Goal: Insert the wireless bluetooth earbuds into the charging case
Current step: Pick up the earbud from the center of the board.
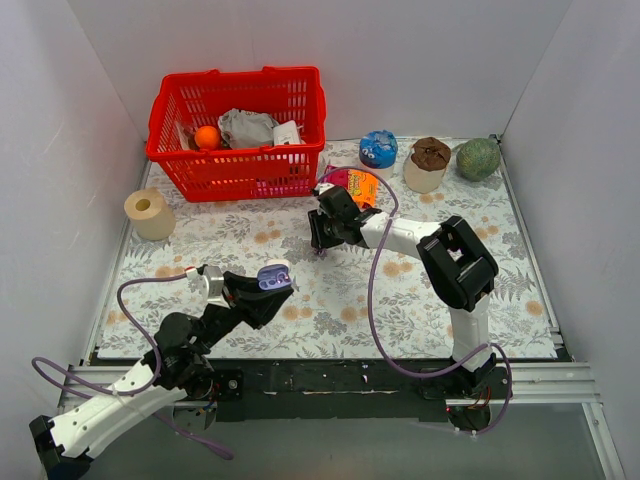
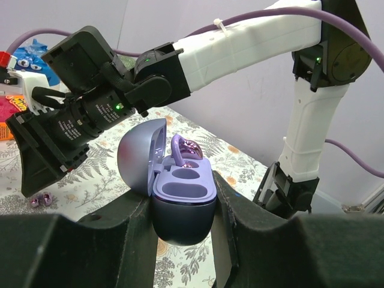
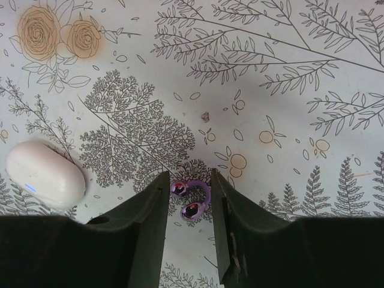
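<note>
**A:** From above, what's the step, and how should it go?

**B:** Picking up the second bud, I'd say. The right claw [image 1: 321,243] points down at the mat [image 1: 420,310] mid-table. The left claw [image 1: 272,288] holds the case [image 1: 274,276] up off the mat, well apart from it. Best keep that case steady while the right one works.

**A:** And the left wrist view?

**B:** The left claw is pressed tight on the case, pinching its lower shell, with the lid tipped back. The stowed bud [image 2: 186,150] stands in the far pocket, and the near pocket is empty. The loose bud [image 2: 41,201] lies on the mat just under the right claw's tip.

**A:** And the right wrist view?

**B:** The jaws are about half spread and straddle the loose bud [image 3: 191,198], which rests on the mat. It nearly fills the gap, but I can't tell if either pad touches it. Nothing is lifted. A white capsule [image 3: 45,174] lies off to the left, apart from the claw.

**A:** Any tips?

**B:** Centre the bud, drop low enough for the pads to meet its body, then close gently. It's tiny and shiny, so it could squirt out. Lift straight and aim for the near pocket.
</note>
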Controlling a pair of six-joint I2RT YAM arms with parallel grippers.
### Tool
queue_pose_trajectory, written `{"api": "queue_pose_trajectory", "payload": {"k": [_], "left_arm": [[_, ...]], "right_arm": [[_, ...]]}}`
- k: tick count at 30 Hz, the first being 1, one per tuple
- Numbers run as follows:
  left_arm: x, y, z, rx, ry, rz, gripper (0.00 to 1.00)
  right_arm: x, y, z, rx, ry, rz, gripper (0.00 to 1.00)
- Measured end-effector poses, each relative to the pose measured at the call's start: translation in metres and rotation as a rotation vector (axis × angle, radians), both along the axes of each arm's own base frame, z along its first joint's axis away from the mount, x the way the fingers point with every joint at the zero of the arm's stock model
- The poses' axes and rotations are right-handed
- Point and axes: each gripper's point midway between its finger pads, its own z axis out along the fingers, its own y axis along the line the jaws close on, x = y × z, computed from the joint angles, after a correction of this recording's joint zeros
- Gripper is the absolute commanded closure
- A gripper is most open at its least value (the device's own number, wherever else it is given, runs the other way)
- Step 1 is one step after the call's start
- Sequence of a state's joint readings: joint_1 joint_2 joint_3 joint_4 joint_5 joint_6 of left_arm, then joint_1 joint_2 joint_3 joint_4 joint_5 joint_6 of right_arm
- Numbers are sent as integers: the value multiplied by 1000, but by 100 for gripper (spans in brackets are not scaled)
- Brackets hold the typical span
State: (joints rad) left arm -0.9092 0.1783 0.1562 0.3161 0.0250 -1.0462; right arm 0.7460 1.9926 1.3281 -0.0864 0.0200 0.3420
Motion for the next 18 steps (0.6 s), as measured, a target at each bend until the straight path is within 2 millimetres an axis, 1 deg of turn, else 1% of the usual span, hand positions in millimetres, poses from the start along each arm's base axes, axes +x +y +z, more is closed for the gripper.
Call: {"api": "queue_pose_trajectory", "payload": {"k": [4, 7, 16, 17, 18], "left_arm": [[1, -2, -4, 13, 7, 0, 100], [1, -2, -3, 12, 6, 0, 100], [1, -2, -2, 9, 5, -1, 100], [1, -2, -2, 8, 5, -1, 100], [1, -2, -2, 8, 5, -1, 100]], "right_arm": [[-3, -3, -4, -13, 12, -4, 59], [-9, -9, -13, -32, 33, -9, 59], [-14, -15, -15, -25, 36, -24, 62], [-14, -15, -15, -25, 35, -25, 63], [-15, -16, -15, -25, 35, -25, 67]]}}
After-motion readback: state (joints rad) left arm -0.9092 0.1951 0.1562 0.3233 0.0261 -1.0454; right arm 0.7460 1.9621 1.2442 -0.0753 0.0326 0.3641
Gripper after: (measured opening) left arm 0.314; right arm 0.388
